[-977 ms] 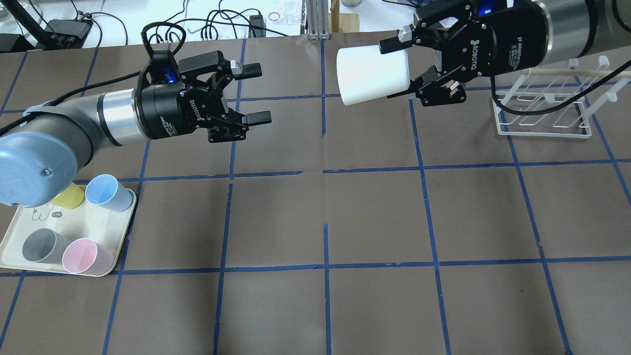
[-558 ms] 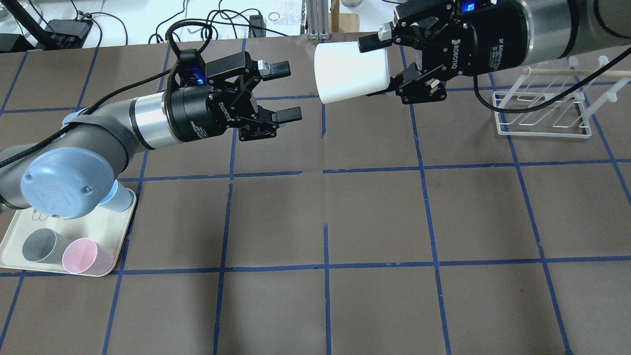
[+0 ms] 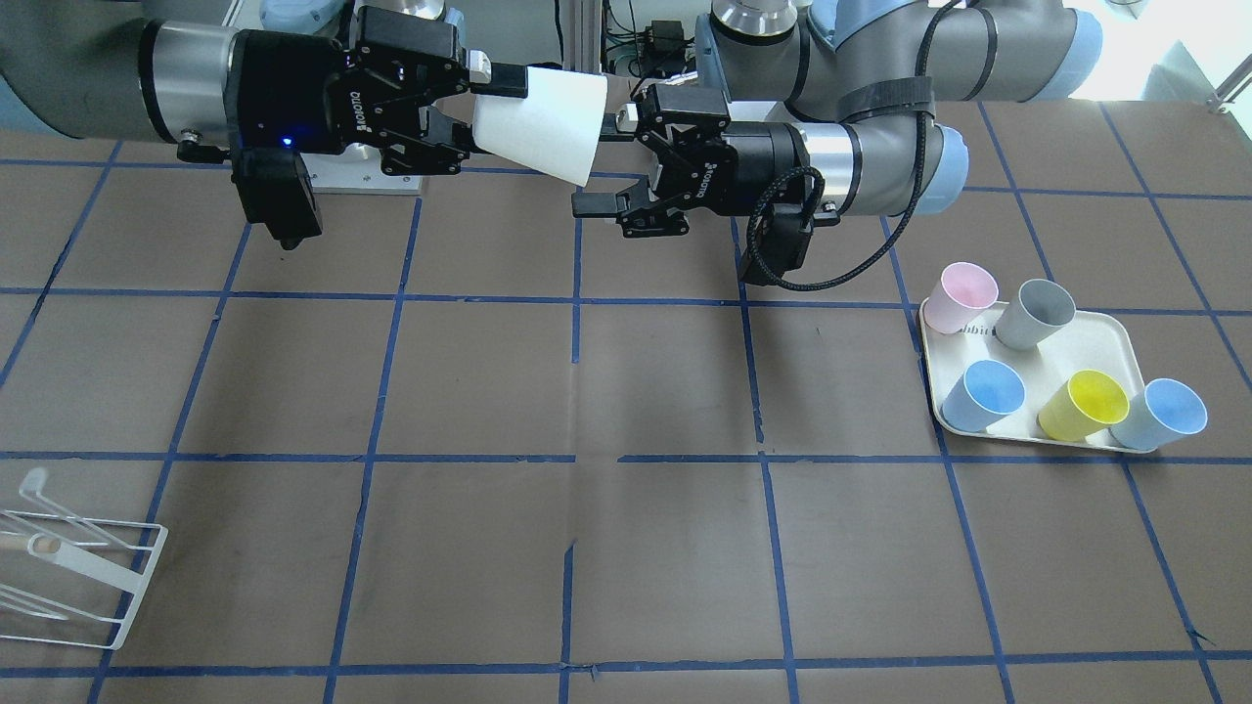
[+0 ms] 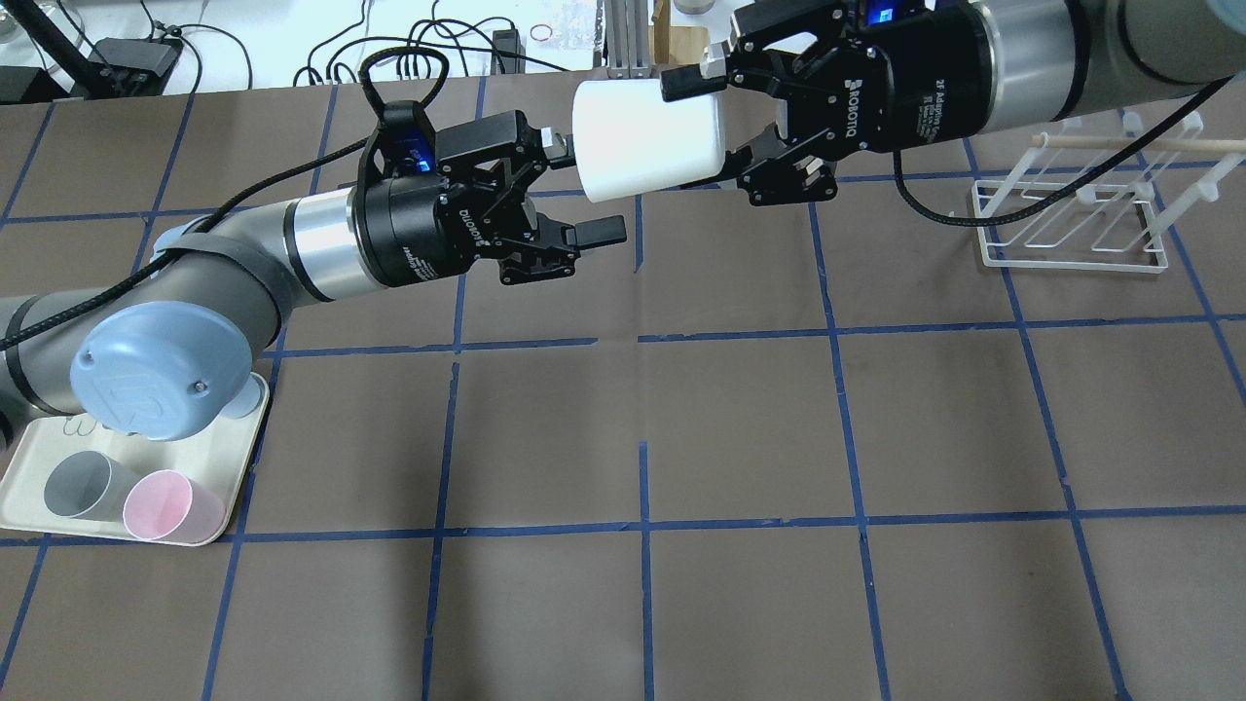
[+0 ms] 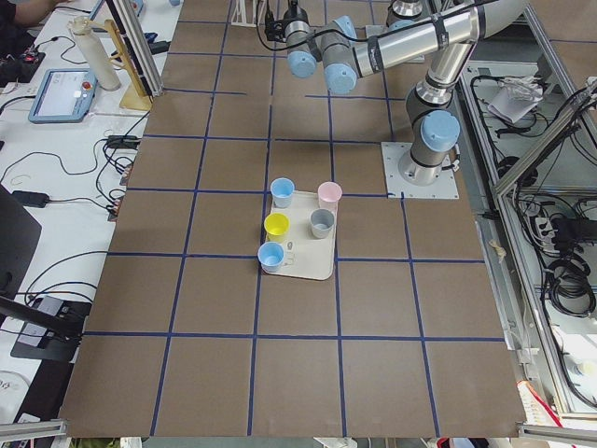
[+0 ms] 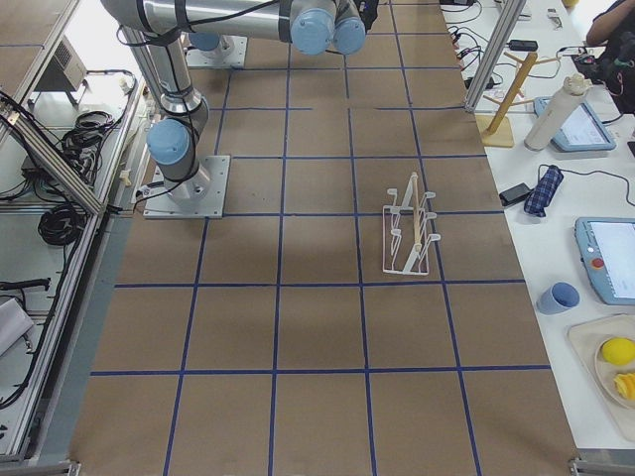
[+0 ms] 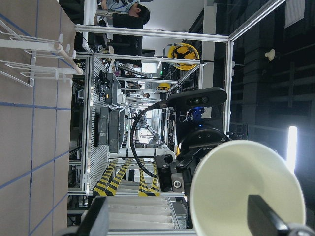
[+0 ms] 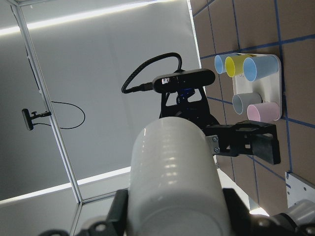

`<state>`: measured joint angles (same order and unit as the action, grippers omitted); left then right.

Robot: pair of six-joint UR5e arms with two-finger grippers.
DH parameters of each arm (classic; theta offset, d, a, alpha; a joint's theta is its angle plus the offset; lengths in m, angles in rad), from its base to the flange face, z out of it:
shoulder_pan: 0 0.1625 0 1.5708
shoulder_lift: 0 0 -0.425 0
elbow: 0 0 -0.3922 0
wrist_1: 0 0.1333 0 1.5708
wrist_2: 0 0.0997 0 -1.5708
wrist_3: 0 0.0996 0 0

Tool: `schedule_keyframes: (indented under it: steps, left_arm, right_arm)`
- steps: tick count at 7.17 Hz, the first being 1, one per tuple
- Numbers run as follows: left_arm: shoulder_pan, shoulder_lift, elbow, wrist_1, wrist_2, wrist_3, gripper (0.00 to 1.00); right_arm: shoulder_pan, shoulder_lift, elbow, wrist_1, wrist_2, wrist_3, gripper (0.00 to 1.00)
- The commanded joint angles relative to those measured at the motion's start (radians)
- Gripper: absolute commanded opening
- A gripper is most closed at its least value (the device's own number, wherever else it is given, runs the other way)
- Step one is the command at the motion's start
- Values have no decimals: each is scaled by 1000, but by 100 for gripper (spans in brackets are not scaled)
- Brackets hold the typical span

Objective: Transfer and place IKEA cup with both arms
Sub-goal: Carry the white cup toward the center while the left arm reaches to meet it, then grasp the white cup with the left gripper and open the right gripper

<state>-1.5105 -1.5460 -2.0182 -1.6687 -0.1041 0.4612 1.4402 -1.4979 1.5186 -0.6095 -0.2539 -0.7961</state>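
Observation:
The off-white IKEA cup (image 4: 642, 136) hangs sideways in the air over the far middle of the table, mouth toward my left arm. My right gripper (image 4: 713, 127) is shut on its base end; the cup also shows in the front view (image 3: 543, 127) and the right wrist view (image 8: 172, 172). My left gripper (image 4: 582, 190) is open, its fingertips at the cup's mouth rim. In the left wrist view the mouth (image 7: 246, 182) fills the lower right, one finger in front of it. I cannot tell if that finger touches the cup.
A cream tray (image 3: 1115, 337) at my left holds several coloured cups, among them a pale pink one (image 3: 961, 296) and a grey one (image 3: 1034, 313). My left arm hides part of the tray in the top view. A white wire rack (image 4: 1071, 219) stands at the far right.
My right gripper has carried the cup leftward. My left gripper has moved right, staying open, until its fingertips reach the cup's mouth.

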Motion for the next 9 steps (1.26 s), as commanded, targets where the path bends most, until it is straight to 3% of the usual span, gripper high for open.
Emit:
schedule_keyframes:
  steps: [1,4,5,6,7,8,9]
  left_arm:
    - [-2,0,-1,3,1,1,57]
    - [0,27,-1,-3,0,-9,19]
    - [0,30,-1,-5,0,-10,2]
    - [0,32,1,-2,4,-25,0]
    - [0,35,2,0,7,-27,0]
    - [3,37,3,0,9,-29,0]
    - [6,41,3,0,9,-41,0]
  right_arm:
    - [2,1,2,7,1,0,29]
    - [2,4,2,8,1,0,30]
    - [2,4,2,8,1,0,31]
    - [2,4,2,10,1,0,43]
    - [2,4,2,16,-1,3,66]
    - [2,4,0,14,-2,6,98]
    - [0,8,0,5,-5,8,100]
